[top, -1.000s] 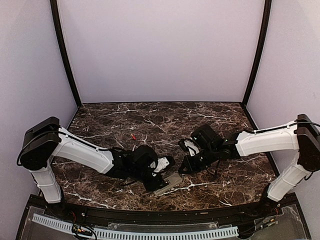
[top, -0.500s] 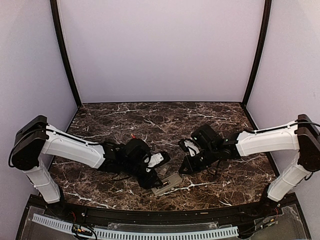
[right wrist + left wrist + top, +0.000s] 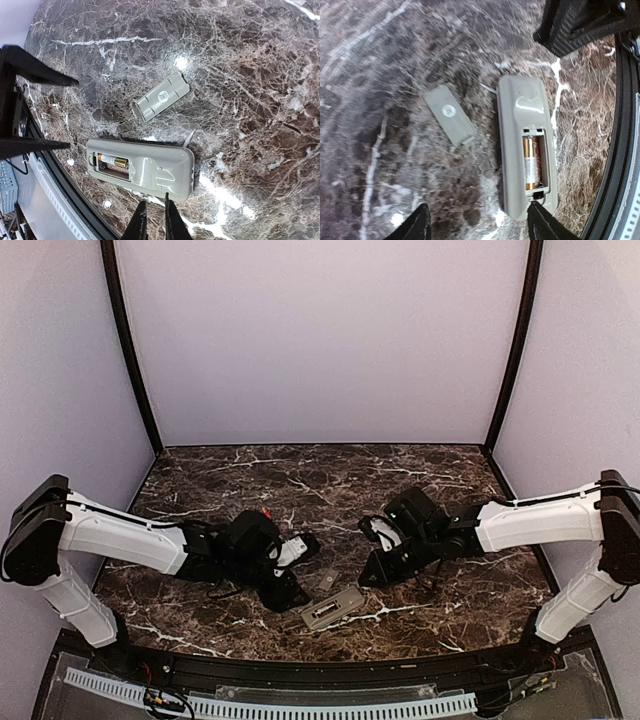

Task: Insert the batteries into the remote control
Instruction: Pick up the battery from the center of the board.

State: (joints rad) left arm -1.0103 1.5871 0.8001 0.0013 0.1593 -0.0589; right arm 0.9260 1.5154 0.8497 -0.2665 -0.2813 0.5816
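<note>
Marble tabletop [image 3: 420, 475], remote control [image 3: 517, 120] back-up by the front edge with one battery [image 3: 529, 165] seated along its length, left gripper [image 3: 479, 224] hovering open and empty, right gripper [image 3: 153, 220] pinched shut on nothing, red battery [image 3: 266, 513] lying just behind the left arm [image 3: 130, 540].

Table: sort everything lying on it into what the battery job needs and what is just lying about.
Job in hand:
- remote control, back up, compartment open
- battery seated in that compartment
- red battery, loose on the table farther back

Just lying about:
- grey cover, off the remote, flat beside it, not touching it
</note>
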